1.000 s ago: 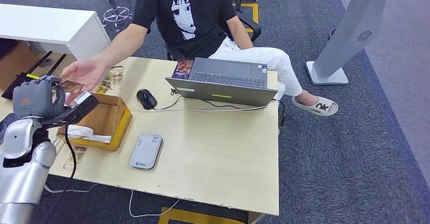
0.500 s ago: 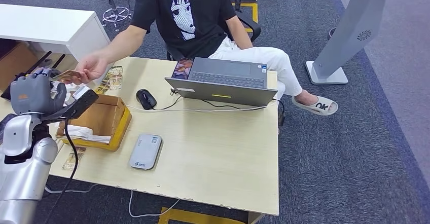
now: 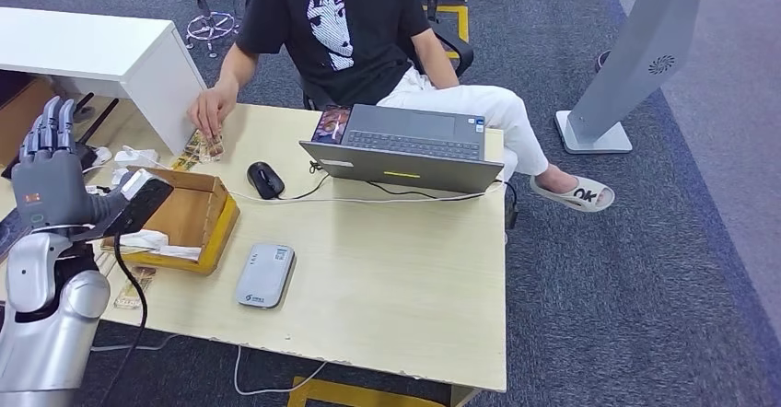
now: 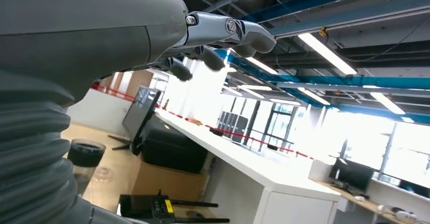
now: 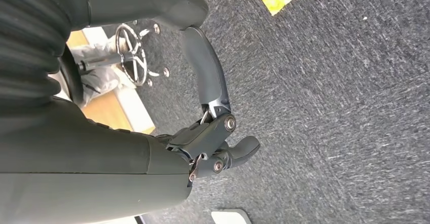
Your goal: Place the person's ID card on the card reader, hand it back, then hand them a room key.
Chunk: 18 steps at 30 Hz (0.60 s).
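Beside the wooden tray (image 3: 198, 206), left hand (image 3: 48, 181) raised, fingers spread, empty.

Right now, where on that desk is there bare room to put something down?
The widest bare patch of the desk lies right of the grey card reader, in front of the laptop. It is crowded at the left: the wooden box, the mouse, cards under the person's hand.

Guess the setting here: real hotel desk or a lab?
Likely an office or lab mocked up as a check-in desk: open laptop and card reader on a plain wooden table, grey office carpet, workstation rows under strip lights.
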Each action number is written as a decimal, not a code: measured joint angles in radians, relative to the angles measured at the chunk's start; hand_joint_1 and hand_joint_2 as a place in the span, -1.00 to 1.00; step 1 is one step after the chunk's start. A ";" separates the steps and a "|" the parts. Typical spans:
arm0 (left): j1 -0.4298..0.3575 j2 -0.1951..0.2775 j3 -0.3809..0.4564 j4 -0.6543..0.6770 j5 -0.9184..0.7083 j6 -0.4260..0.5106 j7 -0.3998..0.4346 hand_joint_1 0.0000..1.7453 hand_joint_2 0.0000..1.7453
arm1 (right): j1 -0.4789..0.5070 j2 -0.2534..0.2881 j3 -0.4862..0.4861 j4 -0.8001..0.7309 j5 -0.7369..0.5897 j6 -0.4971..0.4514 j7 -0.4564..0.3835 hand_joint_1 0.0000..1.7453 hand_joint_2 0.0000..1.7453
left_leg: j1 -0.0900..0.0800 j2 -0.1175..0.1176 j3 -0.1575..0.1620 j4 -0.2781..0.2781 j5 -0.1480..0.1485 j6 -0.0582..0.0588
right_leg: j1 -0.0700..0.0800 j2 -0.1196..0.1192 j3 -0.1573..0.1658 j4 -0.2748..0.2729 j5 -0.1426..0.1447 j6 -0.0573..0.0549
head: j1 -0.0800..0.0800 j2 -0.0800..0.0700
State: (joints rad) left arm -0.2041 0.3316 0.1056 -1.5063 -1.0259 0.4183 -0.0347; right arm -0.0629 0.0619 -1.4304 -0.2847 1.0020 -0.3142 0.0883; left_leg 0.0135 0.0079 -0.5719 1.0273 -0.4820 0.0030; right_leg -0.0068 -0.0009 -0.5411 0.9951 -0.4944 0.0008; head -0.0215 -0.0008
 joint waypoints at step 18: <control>0.493 -0.519 0.565 -0.418 0.509 -0.087 -0.581 -1.00 1.00 | 0.016 0.080 -0.073 -0.023 -0.084 -0.048 0.008 -1.00 1.00 | -0.001 0.000 0.002 -0.001 -0.006 0.003 | -0.001 -0.001 0.004 -0.001 -0.004 0.003 | 0.000 0.000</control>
State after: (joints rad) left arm 0.2892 -0.1875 0.6705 -1.9242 -0.5168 0.3312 -0.6161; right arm -0.0470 0.1424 -1.5036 -0.3073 0.9182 -0.3622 0.0968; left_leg 0.0125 0.0075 -0.5701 1.0268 -0.4876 0.0056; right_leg -0.0077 -0.0019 -0.5375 0.9940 -0.4982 0.0039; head -0.0213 -0.0008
